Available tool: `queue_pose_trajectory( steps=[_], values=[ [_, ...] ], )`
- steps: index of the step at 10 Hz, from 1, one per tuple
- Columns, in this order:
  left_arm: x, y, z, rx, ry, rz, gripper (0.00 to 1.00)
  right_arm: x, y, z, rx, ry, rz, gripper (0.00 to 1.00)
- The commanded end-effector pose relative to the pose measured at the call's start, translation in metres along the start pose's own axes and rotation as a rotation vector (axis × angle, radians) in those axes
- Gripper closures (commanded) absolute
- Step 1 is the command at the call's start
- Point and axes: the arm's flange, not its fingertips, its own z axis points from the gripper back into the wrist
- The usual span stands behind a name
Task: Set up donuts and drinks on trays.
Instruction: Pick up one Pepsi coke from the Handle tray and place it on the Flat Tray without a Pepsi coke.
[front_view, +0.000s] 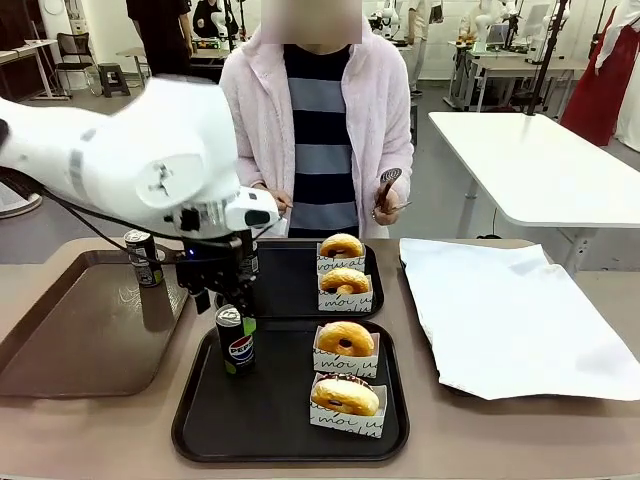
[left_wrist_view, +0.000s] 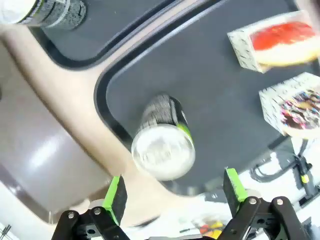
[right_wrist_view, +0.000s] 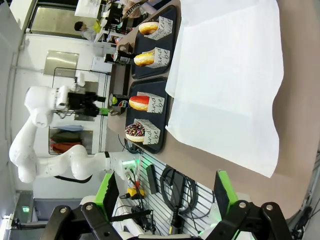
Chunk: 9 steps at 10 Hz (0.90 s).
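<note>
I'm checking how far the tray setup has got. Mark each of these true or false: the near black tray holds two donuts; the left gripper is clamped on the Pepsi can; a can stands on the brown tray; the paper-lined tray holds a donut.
1. The near black tray holds two donuts. True.
2. The left gripper is clamped on the Pepsi can. False: its jaws are open, and the can stands free on the tray.
3. A can stands on the brown tray. True.
4. The paper-lined tray holds a donut. False: only white paper shows there.

Bright, even indoor light. In the left wrist view the can (left_wrist_view: 163, 141) is motion-blurred, its silver top glaring. Edges bend.
</note>
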Motion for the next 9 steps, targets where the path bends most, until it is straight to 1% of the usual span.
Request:
queue_pose_trajectory(
  steps=[1,3,4,9],
  values=[
    [-0.020,0.003,0.029,-0.061,0.011,-0.003,0.00,0.001,0.000,0.001,0.015,-0.008,0.011,0.00],
    [-0.023,0.013,0.038,-0.106,0.029,0.009,0.00,0.001,0.000,0.001,0.015,-0.008,0.011,0.00],
    [-0.021,-0.001,0.035,-0.045,0.009,0.010,0.00,0.001,0.000,0.001,0.015,-0.008,0.011,0.00],
    [-0.021,-0.001,0.035,-0.045,0.009,0.010,0.00,0.001,0.000,0.001,0.015,-0.008,0.011,0.00]
  ],
)
